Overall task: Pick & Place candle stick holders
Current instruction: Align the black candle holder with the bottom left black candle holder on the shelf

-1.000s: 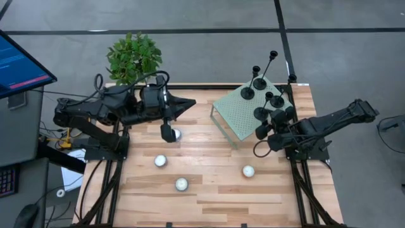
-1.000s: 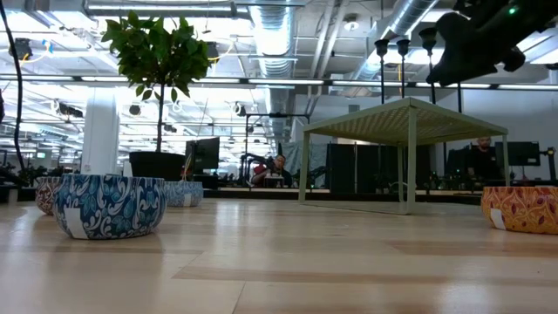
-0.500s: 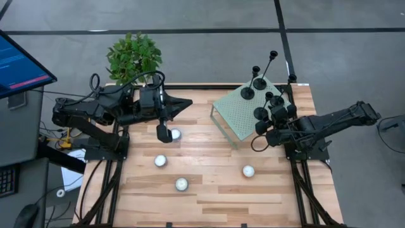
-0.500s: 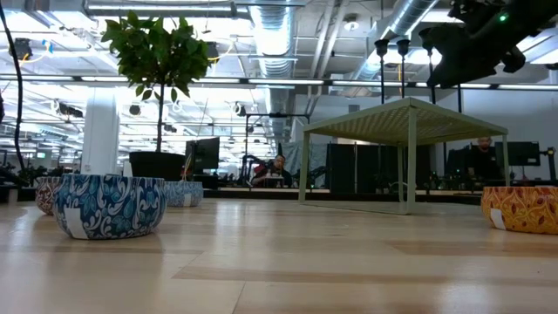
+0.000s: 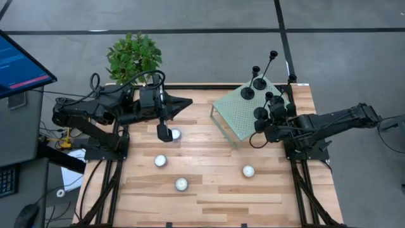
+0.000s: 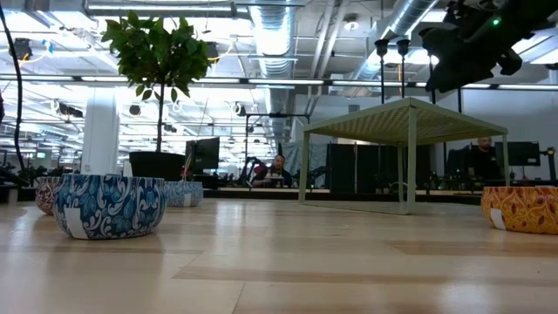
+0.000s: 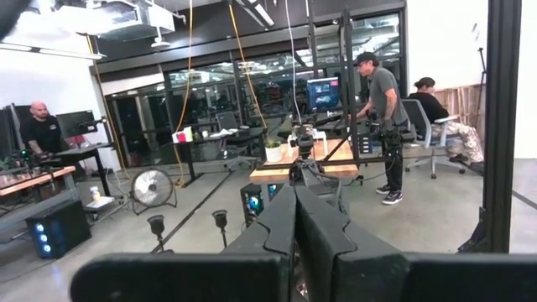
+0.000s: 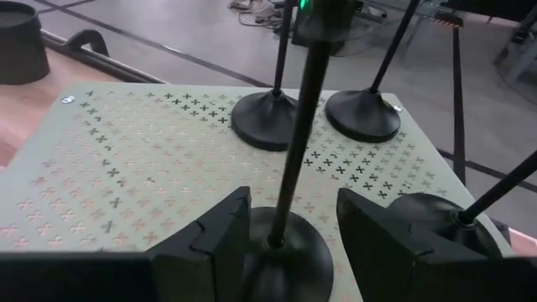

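Several matte-black candle stick holders stand by their disc bases on a pale green perforated stand [image 5: 237,114] at the table's far right. My right gripper [image 5: 261,125] is open above the stand. Its fingers [image 8: 210,239] stand on either side of one holder's thin stem [image 8: 295,143] without touching it, and that holder's base [image 8: 294,256] rests on the stand. Another holder [image 8: 432,220] stands close beside it, and two more holders [image 8: 268,119] are farther off. My left gripper [image 5: 187,101] is shut and empty above the table's far left part; it also shows in the left wrist view [image 7: 295,220].
Several white tealights lie on the wooden table [image 5: 209,190], one [image 5: 176,134] under the left arm and another [image 5: 248,171] at the near right. A potted plant [image 5: 133,57] stands at the far left corner. In the low view, patterned cups [image 6: 109,205] stand on the table.
My right gripper has gone a little toward the table's far edge, farther over the green stand among the holders. My left gripper has drawn back slightly toward the table's left edge. The holders stand as before.
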Controlling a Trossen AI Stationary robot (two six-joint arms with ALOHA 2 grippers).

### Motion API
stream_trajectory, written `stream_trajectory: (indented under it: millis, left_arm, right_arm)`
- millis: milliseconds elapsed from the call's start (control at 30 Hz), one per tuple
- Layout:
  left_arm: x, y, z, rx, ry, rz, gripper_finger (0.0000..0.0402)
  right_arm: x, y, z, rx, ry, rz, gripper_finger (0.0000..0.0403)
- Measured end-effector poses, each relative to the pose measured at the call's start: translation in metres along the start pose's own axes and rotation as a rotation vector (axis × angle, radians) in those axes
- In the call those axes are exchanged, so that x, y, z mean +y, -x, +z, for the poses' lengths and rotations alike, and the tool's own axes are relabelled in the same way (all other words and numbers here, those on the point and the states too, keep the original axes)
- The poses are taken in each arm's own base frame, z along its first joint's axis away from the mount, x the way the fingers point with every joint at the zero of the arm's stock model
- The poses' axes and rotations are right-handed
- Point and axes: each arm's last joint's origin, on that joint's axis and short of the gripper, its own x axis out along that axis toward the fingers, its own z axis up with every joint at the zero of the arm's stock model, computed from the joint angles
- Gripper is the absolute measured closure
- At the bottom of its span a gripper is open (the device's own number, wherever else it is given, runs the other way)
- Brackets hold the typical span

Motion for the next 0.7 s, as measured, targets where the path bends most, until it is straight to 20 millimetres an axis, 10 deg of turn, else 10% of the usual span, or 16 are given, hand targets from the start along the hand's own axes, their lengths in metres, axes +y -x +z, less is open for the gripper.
stream_trajectory:
  millis: [700]
  left_arm:
    - [-0.0004, 0.0, -0.0013, 0.012, -0.006, -0.003, 0.0394]
  right_arm:
    - [-0.0005, -0.0029, 0.0035, -0.044, 0.037, -0.045, 0.0235]
